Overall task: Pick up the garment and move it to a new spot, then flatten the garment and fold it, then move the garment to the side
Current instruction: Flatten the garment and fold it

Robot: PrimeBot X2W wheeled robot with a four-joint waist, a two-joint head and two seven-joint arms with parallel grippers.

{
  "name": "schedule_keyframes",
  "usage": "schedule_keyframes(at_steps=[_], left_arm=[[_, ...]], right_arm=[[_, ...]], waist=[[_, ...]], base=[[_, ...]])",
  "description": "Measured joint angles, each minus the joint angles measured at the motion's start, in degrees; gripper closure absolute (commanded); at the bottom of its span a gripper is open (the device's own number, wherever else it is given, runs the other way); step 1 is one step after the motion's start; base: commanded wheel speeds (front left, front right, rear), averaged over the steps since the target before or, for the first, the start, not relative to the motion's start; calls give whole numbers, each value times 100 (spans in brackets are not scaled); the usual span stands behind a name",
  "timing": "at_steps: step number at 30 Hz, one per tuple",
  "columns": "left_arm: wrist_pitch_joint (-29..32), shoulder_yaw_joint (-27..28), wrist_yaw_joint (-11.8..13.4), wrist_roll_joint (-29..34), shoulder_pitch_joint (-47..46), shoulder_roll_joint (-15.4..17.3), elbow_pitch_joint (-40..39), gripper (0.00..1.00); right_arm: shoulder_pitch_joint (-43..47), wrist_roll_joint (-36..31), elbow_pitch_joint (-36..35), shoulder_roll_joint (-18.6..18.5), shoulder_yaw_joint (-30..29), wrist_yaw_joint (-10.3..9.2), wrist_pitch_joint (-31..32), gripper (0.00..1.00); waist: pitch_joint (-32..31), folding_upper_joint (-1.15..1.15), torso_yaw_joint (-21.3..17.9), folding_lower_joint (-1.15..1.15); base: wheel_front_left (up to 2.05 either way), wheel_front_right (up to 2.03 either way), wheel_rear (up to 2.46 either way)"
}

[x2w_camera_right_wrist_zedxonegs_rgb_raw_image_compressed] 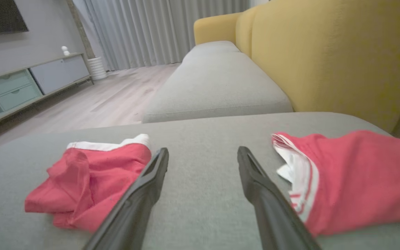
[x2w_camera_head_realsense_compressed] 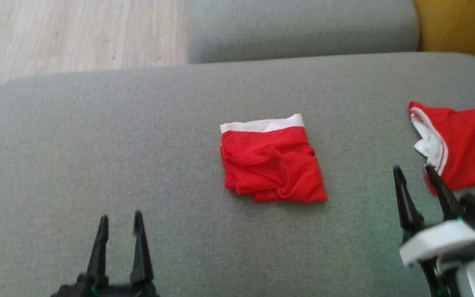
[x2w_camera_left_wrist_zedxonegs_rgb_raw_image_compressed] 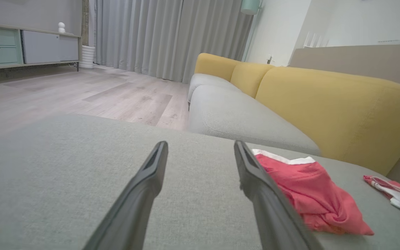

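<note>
judging by the neat square it makes, the folded garment (x2w_camera_head_realsense_compressed: pixel 272 163) lies at the middle of the grey cushion (x2w_camera_head_realsense_compressed: pixel 97 144) with its white waistband on the far edge, so the step in hand looks like the last one: carrying it to the side. the left gripper (x2w_camera_head_realsense_compressed: pixel 121 214) hovers to the near left of the folded garment and the right gripper (x2w_camera_head_realsense_compressed: pixel 412 167) to its right, both with jaws spread wide and holding nothing. to do the move well, a gripper should probably come in low at a thick edge and pinch through all the layers at once, since a grip on the top layer alone would likely peel the fold open. a second red garment (x2w_camera_head_realsense_compressed: pixel 464 144) lies well to the right of the folded garment, just beside the right gripper's fingers, and should not be caught by mistake. the head view gives the folded garment's outline from above. the left wrist view shows instead how its near corner humps up off the cushion, and the yellow backrest (x2w_camera_left_wrist_zedxonegs_rgb_raw_image_compressed: pixel 325 104) rising behind the folded garment.
</note>
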Motion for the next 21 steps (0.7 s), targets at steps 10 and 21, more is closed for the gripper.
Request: schedule_keyframes(at_steps=[10,21], left_arm=[[0,240,-148,140,436,5,167,0],[0,231,-201,183,413,5,172,0]], right_arm=[[489,-148,-2,134,-207,0,-36,0],[-37,-69,143,143,123,0,60,100]], waist=[[-235,0,-120,0],[34,0,9,1]], base=[[0,0,0],[0,0,0]])
